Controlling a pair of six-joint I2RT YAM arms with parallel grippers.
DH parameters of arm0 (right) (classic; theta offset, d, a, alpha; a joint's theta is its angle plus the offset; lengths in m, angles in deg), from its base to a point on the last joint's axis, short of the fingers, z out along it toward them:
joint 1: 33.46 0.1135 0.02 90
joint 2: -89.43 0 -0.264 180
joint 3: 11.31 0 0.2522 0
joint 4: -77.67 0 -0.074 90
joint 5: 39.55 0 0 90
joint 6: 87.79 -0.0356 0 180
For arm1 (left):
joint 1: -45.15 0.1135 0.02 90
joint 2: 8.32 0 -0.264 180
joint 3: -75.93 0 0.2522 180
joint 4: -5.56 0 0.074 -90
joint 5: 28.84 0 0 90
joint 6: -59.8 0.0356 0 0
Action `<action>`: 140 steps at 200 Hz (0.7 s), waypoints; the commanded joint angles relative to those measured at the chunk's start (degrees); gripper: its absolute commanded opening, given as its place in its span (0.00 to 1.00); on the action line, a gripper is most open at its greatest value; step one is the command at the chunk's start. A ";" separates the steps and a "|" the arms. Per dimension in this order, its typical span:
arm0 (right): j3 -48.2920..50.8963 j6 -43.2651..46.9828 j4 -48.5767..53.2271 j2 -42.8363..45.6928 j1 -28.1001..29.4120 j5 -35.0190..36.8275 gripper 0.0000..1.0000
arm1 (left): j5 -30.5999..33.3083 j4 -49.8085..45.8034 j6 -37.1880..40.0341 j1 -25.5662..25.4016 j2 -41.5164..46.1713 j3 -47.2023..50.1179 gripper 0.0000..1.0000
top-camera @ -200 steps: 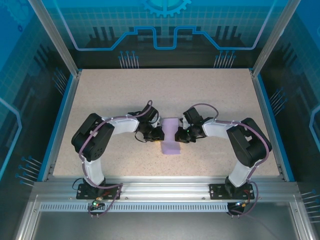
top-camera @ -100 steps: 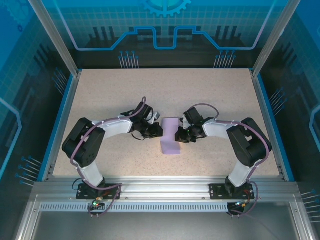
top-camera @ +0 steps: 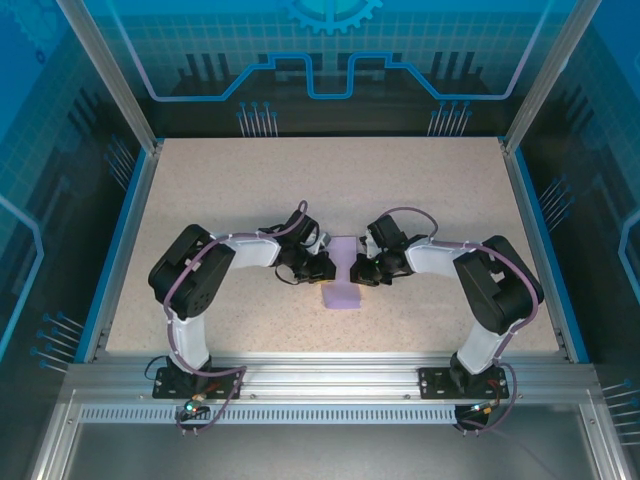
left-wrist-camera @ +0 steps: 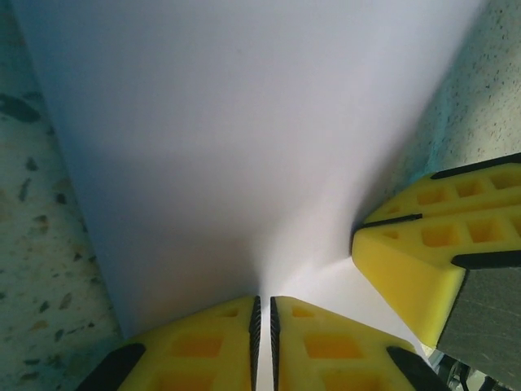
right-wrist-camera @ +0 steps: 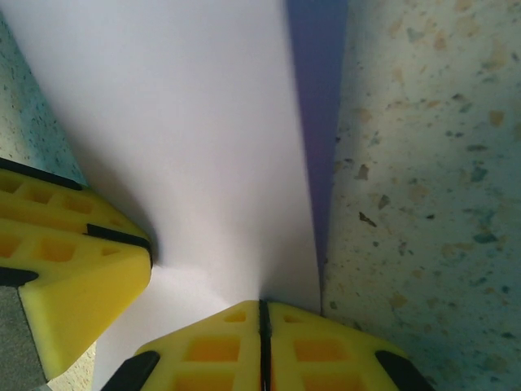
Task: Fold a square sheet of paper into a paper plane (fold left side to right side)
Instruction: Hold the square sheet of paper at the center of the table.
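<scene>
Lavender sheet of paper (top-camera: 343, 291) lies lengthwise near-to-far between left gripper (top-camera: 325, 268) and right gripper (top-camera: 358, 270) (both resting on it).

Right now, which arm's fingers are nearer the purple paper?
Neither, both touch it: the left fingers rest on the purple paper near its left edge, the right fingers near its right edge.

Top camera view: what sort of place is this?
Likely a robot test cell in a lab: a left arm and right arm bolted to an aluminium frame, a speckled table walled by blue printed panels, and folded purple paper between them.
</scene>
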 commanded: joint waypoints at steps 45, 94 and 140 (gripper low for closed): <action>1.73 1.53 1.23 1.49 -0.27 -0.18 0.09 | 2.20 -3.55 -1.18 -0.81 -1.22 1.13 0.16; -2.19 2.32 -2.05 4.03 -1.92 -2.30 0.09 | 2.81 -4.46 -0.96 -0.87 -1.54 0.61 0.16; -9.14 1.99 -4.25 -3.61 -2.26 -3.78 0.08 | 2.78 -4.87 -0.99 -1.07 -1.90 0.08 0.16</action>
